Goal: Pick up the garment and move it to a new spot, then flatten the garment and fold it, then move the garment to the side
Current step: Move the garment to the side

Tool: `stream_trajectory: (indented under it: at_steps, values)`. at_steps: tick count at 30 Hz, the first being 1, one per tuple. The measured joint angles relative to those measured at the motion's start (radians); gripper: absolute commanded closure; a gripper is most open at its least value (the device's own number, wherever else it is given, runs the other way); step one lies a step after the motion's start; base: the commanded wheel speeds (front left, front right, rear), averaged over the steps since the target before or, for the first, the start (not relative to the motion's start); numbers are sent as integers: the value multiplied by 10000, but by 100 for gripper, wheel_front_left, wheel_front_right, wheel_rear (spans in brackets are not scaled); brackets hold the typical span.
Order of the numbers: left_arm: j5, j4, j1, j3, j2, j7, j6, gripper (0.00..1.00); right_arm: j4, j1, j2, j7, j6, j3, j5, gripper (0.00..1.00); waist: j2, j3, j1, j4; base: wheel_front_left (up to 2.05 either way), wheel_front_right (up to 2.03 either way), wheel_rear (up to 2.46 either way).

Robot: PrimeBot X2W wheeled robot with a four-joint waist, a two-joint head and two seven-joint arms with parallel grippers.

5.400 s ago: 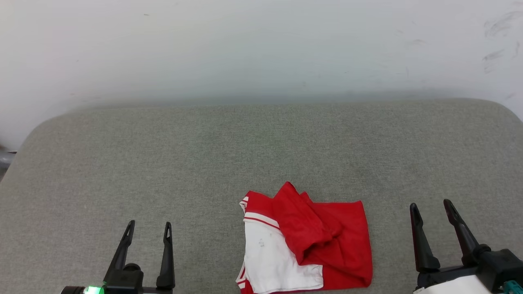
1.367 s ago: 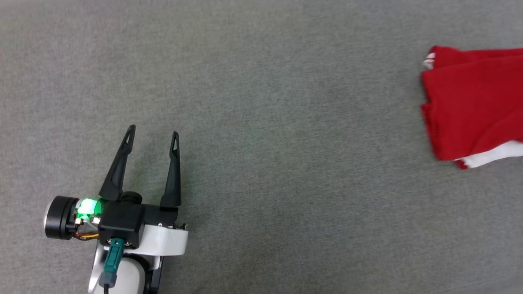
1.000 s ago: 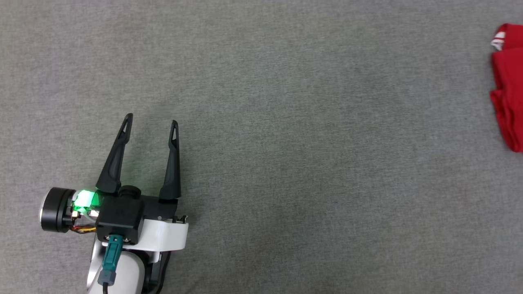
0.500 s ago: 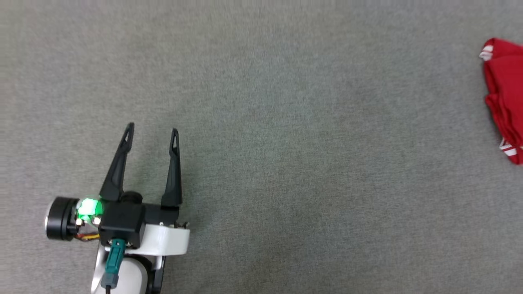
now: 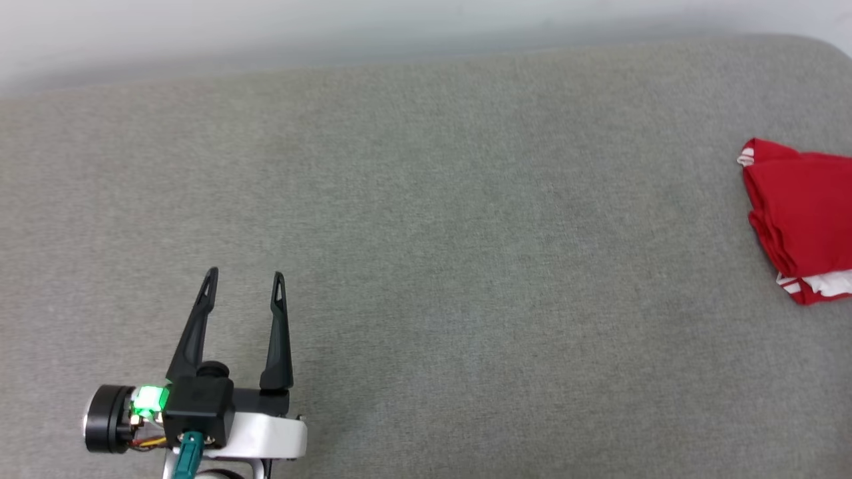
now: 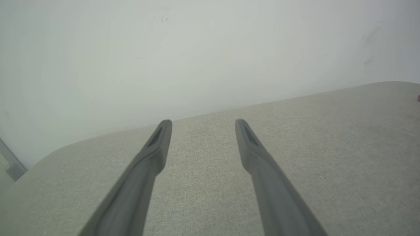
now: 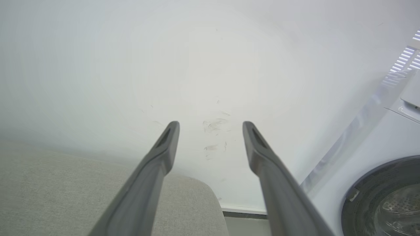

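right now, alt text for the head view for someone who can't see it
A folded red garment with white trim lies at the right edge of a grey cushion, cut off by the frame. The left pincer, open and empty, is at the lower left, far from it.

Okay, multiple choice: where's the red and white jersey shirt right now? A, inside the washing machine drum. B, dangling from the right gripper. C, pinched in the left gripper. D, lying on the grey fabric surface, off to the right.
D: the red and white jersey shirt lies on the grey fabric surface at the head view's right edge, far from the open, empty left gripper.
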Motion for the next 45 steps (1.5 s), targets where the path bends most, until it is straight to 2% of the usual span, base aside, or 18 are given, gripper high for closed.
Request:
stream_trajectory:
  at_steps: [7,11,14,19,31,45]
  values:
    - [-111,207,330,115,-157,0,-113,0,-2558,1565,2044,-291,-2,-763,-876,0,0,-666,0,438,0,0,0]
    - [-159,399,468,186,-238,0,-230,0,-3680,2627,3049,-328,-2,-775,-1221,0,0,-1014,0,733,0,0,0]
    - [-169,577,615,247,-286,0,-301,0,-4289,3456,3783,-347,0,-727,-1302,0,0,-1284,0,942,0,0,0]
    - [-228,836,760,382,-401,0,-437,0,-4535,4799,4648,-351,0,-527,-1250,0,0,-1690,1,1205,0,0,0]
    - [-357,1133,1250,706,-652,2,-775,0,-4592,7200,5699,-351,-2,-610,-1116,0,0,-2452,1,1247,0,0,0]
    - [-364,1202,1551,1112,-805,2,-1241,0,-5070,8389,6063,-351,-2,-765,-953,0,0,-2689,2,1181,0,0,0]
